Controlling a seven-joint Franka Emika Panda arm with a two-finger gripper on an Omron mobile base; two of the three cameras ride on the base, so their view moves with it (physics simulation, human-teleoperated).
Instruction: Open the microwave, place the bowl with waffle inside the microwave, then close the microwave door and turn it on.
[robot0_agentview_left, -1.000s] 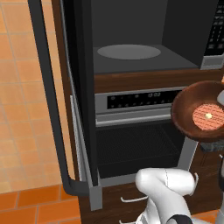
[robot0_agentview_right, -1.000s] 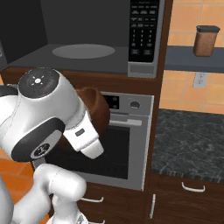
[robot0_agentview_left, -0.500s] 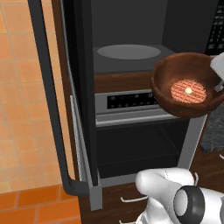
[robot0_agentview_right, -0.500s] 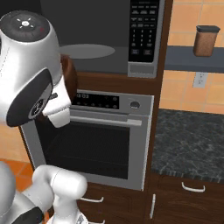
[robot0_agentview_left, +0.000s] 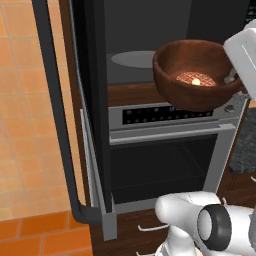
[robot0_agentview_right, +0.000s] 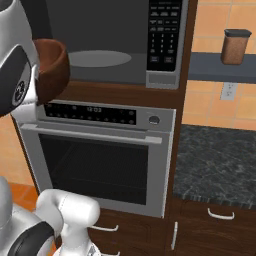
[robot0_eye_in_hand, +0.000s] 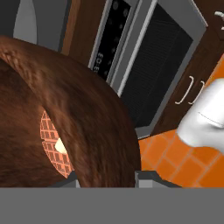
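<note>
- At the far left I saw the microwave door (robot0_agentview_left: 95, 100) swung fully open, edge-on to me, its long dark bar handle (robot0_agentview_left: 57, 115) running down toward the orange floor tiles.
- Next came the microwave (robot0_agentview_right: 115, 42), its cavity open and the round grey plate (robot0_agentview_right: 97, 58) lying bare on its floor.
- The bowl with waffle (robot0_agentview_left: 197, 75) hung in the air in front of the cavity's lower edge, above the oven (robot0_agentview_right: 100, 155), tilted slightly, the waffle (robot0_agentview_left: 196, 79) lying at its bottom.
- The gripper (robot0_eye_in_hand: 107, 177) gripped the bowl by its rim: in the hand view I saw the thick rim running between the two finger tips, one on each side of the wall.
- The keypad strip (robot0_agentview_right: 164, 37) sat on the microwave's right side.
- Farthest right, a brown canister (robot0_agentview_right: 235, 46) stood on a shelf above the dark stone counter (robot0_agentview_right: 215, 165).
</note>
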